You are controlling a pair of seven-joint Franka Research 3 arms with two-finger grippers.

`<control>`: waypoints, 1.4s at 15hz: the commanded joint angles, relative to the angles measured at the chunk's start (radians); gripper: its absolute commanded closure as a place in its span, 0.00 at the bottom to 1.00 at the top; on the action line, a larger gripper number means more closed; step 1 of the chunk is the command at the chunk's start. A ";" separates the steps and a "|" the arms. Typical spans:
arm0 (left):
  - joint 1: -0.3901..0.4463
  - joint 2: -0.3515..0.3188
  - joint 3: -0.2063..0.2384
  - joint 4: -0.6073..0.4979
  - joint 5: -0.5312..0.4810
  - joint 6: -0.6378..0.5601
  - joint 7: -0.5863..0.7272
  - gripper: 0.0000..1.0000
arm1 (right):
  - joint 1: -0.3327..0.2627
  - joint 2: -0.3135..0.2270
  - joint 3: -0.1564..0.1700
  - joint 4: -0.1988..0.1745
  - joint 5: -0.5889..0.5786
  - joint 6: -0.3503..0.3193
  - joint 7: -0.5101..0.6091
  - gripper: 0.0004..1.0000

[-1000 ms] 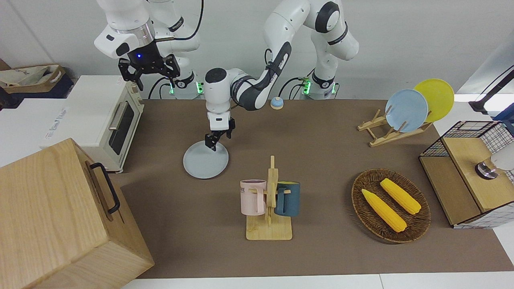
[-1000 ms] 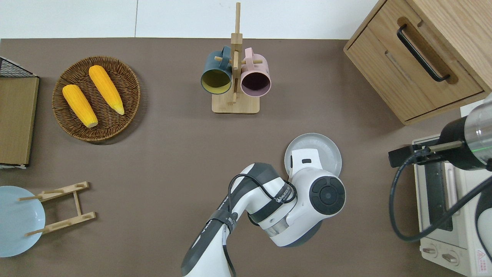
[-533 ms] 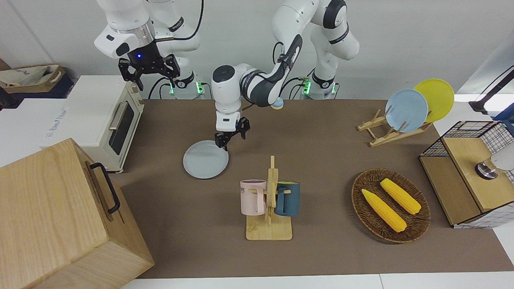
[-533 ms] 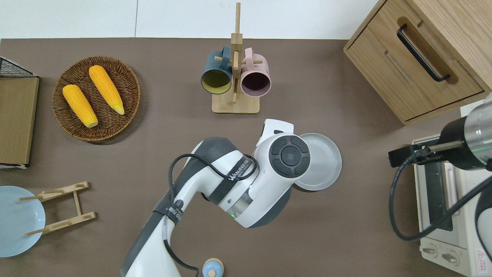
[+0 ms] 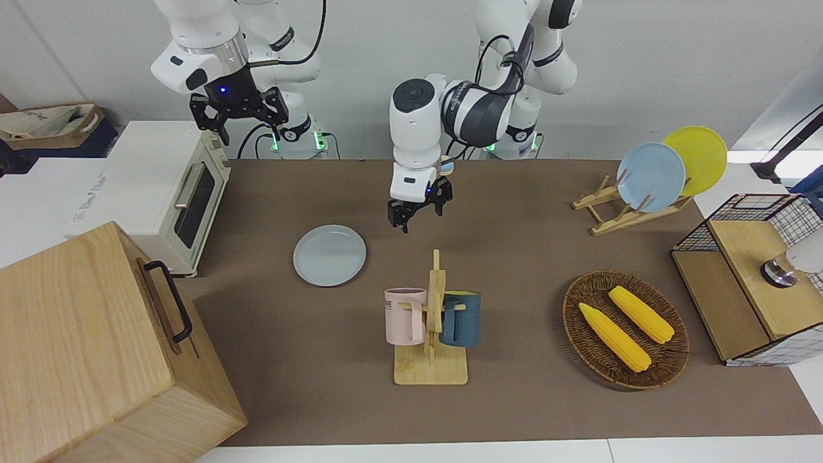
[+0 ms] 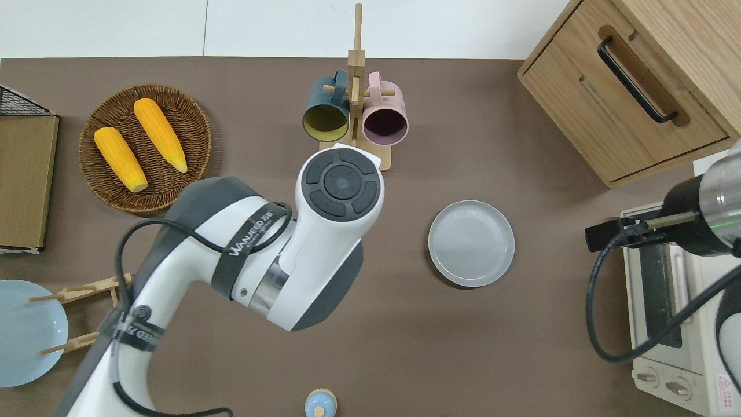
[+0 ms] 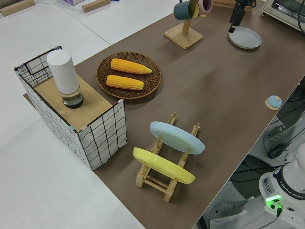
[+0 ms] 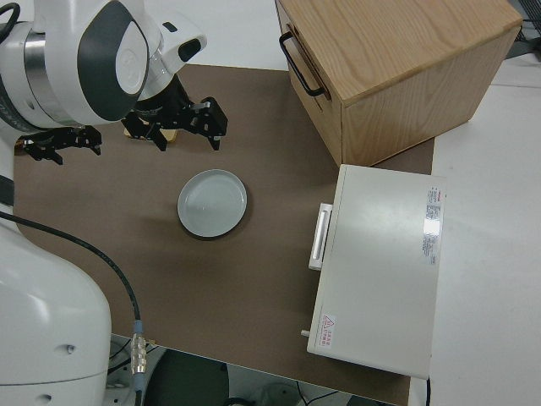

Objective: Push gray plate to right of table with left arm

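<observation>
The gray plate (image 5: 329,255) lay flat on the brown table (image 5: 514,399), toward the right arm's end and about midway between the edge nearest the robots and the farthest edge, with bare tabletop all around it. The left gripper (image 5: 418,212) hung in the air, clear of the plate, over bare tabletop beside the mug rack (image 5: 432,321) and on the side of it nearer to the robots. Its fingers stood apart and held nothing. The right gripper (image 5: 239,112) was parked, its fingers spread apart and empty.
</observation>
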 commanded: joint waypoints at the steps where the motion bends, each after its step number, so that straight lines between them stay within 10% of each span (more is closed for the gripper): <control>1: 0.074 -0.063 -0.001 -0.010 -0.042 -0.088 0.195 0.00 | -0.020 -0.003 0.013 0.008 0.010 -0.014 0.001 0.02; 16: 0.359 -0.244 0.104 -0.025 -0.061 -0.281 0.960 0.01 | -0.020 -0.003 0.015 0.008 0.010 -0.014 0.002 0.02; 21: 0.428 -0.303 0.104 -0.066 -0.055 -0.292 1.007 0.01 | -0.020 -0.003 0.015 0.008 0.010 -0.014 0.001 0.02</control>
